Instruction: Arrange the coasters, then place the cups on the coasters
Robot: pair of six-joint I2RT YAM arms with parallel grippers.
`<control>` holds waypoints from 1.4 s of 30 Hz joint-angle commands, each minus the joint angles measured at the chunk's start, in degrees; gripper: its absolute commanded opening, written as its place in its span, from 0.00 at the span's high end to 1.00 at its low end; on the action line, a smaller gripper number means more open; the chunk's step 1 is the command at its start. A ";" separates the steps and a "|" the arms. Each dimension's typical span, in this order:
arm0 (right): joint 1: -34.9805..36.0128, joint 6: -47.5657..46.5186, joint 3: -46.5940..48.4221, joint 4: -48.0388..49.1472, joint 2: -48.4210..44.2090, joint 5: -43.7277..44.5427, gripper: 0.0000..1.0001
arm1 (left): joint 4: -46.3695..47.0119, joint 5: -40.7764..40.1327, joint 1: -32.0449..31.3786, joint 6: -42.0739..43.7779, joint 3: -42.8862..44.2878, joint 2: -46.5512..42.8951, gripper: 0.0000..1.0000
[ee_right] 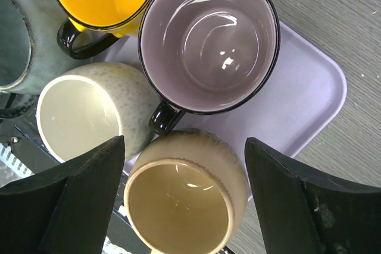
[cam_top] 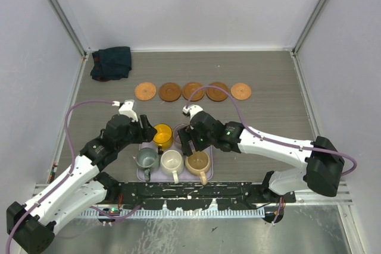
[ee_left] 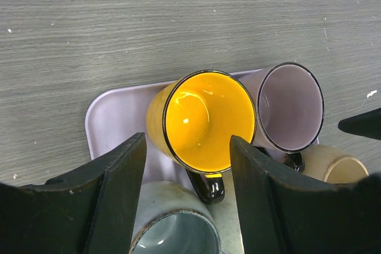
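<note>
The left hand (ee_left: 187,141) stood half open, the yellow cup (ee_left: 202,123) between its fingers on the lavender tray (ee_left: 116,117). The right hand (ee_right: 184,144) gaped wide, the tan cup (ee_right: 178,206) between its fingers and the mauve cup (ee_right: 208,40) just beyond

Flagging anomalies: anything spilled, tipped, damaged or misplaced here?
Nothing spilled or tipped. The cups stand upright, empty, crowded on the lavender tray; the coasters lie in a row. Only a crumpled dark cloth in the far left corner looks unrelated.

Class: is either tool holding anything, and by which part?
Nothing is held. The left tool stands open at the yellow cup, the right tool open by the tan cup; both hang above the tray.
</note>
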 commanded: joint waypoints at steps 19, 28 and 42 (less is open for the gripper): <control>0.72 3.42 0.20 4.84 7.73 5.01 0.21 | 1.91 -1.87 -0.36 0.24 1.06 -0.27 0.40; 0.73 4.24 0.61 1.68 9.16 12.22 0.29 | 2.55 -1.75 -0.36 0.17 0.88 -0.08 0.40; 0.81 3.43 1.57 1.73 10.97 11.61 0.37 | 2.97 -2.04 -0.33 0.00 0.41 -0.25 0.40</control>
